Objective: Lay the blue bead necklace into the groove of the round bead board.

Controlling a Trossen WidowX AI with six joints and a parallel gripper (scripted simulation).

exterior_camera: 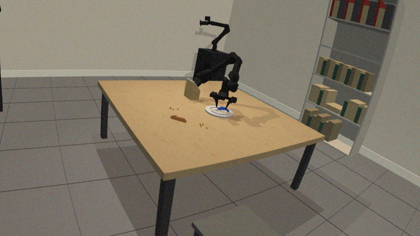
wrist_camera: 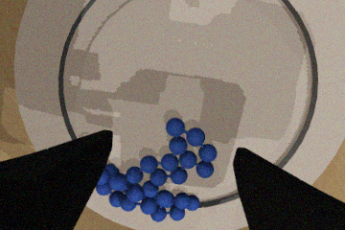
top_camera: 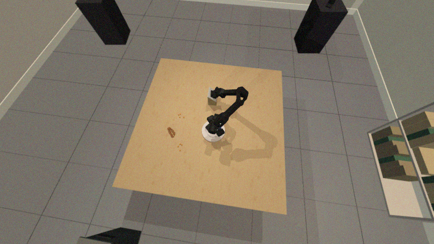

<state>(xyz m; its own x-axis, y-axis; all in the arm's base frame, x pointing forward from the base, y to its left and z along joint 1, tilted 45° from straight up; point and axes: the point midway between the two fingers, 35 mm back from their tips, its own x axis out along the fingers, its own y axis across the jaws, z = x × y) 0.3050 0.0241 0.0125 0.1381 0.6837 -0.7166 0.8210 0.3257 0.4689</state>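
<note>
The blue bead necklace (wrist_camera: 157, 177) lies bunched in a loose heap on the round bead board (wrist_camera: 256, 5), mostly inside the dark circular groove (wrist_camera: 65, 50), with its near edge spilling across that ring. The gripper (wrist_camera: 172, 184) hovers just above the heap, fingers partly spread to either side of it and pinching nothing. The necklace looks light and limp, a strand of small hard beads likely to roll, sag and slip rather than hold a shape. Pinching a few beads at the heap's outer end seems safest, so the strand can be drawn out along the groove.
</note>
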